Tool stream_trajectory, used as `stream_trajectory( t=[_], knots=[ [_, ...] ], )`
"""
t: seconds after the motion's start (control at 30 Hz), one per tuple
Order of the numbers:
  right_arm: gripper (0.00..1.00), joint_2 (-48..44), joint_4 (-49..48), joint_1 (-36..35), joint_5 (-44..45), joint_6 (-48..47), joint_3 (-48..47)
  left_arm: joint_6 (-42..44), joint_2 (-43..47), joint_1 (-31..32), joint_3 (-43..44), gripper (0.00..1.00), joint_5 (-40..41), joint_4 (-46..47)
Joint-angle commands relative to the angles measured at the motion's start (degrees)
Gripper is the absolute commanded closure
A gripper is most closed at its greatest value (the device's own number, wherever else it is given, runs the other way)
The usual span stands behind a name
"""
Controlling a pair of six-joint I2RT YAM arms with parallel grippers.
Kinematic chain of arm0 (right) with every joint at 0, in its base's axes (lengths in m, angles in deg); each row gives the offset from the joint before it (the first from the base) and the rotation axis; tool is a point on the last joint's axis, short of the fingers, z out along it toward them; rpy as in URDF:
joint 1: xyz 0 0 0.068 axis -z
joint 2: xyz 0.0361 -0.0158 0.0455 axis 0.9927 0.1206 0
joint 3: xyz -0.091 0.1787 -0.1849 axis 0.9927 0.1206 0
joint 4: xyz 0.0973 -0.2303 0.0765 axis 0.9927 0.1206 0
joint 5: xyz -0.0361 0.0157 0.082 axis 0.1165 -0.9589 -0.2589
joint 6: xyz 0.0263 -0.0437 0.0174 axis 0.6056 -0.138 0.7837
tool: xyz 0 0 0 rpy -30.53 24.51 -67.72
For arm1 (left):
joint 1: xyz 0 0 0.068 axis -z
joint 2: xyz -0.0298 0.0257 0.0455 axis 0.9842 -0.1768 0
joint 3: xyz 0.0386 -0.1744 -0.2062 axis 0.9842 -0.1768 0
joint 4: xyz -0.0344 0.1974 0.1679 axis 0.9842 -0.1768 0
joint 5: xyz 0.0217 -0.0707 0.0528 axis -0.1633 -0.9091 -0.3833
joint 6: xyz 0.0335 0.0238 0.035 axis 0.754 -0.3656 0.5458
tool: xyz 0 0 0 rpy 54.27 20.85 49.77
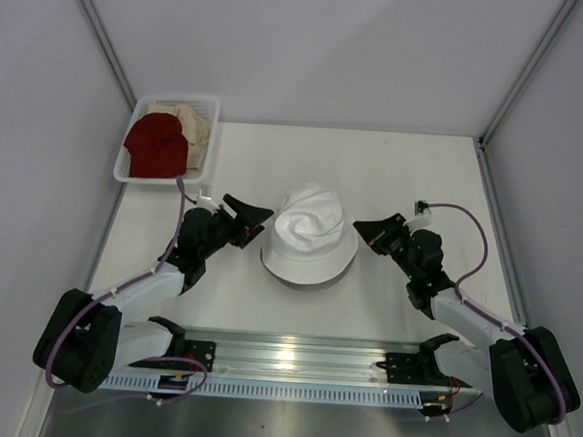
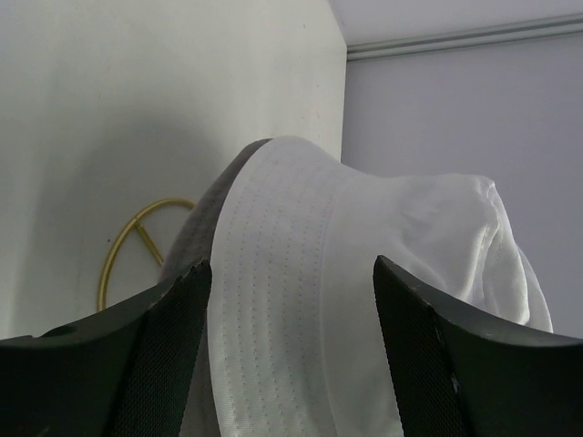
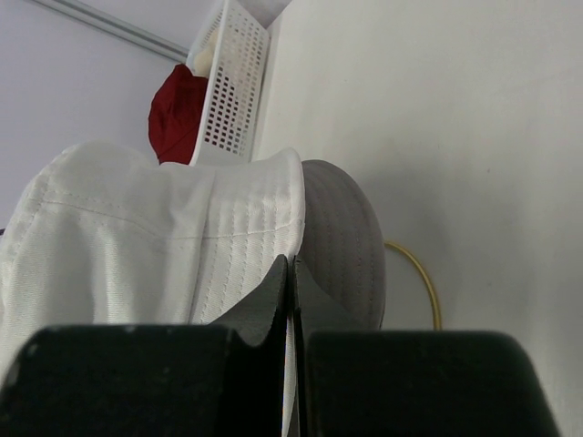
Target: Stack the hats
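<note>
My left hand (image 1: pixel 257 225) is spread just beside the left brim of the white hat (image 1: pixel 310 234). That hat sits over the grey hat (image 3: pixel 342 237) on a gold wire stand (image 2: pixel 137 241) mid-counter (image 1: pixel 390 174). My right hand (image 3: pixel 290 264) is pressed together at the white brim's edge, and I cannot tell if it nips cloth. The dark red hat (image 1: pixel 157 145) and beige hat (image 1: pixel 189 122) lie in the white mesh basket (image 1: pixel 181 99), far left.

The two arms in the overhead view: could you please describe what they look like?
Both the left arm and the right arm have white links between black joint housings, with bulky rounded black bases. A purple cable loops along each. The jaws are black and wedge-shaped, with finely textured inner faces. Both arms stand on a silver rail.
</note>
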State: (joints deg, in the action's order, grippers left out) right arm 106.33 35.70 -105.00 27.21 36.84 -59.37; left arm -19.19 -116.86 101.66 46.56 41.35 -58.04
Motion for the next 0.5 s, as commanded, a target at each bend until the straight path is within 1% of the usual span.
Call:
stream_trajectory(
  t=[0.0,0.07,0.17,0.27,0.33,0.47],
  knots=[
    [1.00,-0.8,0.9,-0.3,2.4,-2.4,-0.1,-1.2,0.2,1.4,0.2,0.25,-0.1,2.3],
    [1.00,-0.6,0.9,-0.5,2.3,-2.3,0.0,-1.1,0.4,1.8,0.5,0.21,1.3,-0.8],
    [1.00,-0.5,0.9,-0.6,2.6,-2.3,0.3,-2.3,1.0,1.8,-0.6,0.20,1.6,-2.0],
    [1.00,-0.7,1.0,-0.7,2.8,-2.6,0.3,-3.7,2.8,1.9,-2.5,0.20,2.3,-3.1],
    [1.00,-0.8,1.0,-0.7,2.9,-3.0,0.2,-4.9,5.4,2.1,-4.5,0.20,3.5,-3.4],
    [1.00,-0.8,1.2,-0.9,3.2,-3.3,0.2,-5.4,10.5,2.4,-5.2,0.23,6.0,-6.0]
  ],
)
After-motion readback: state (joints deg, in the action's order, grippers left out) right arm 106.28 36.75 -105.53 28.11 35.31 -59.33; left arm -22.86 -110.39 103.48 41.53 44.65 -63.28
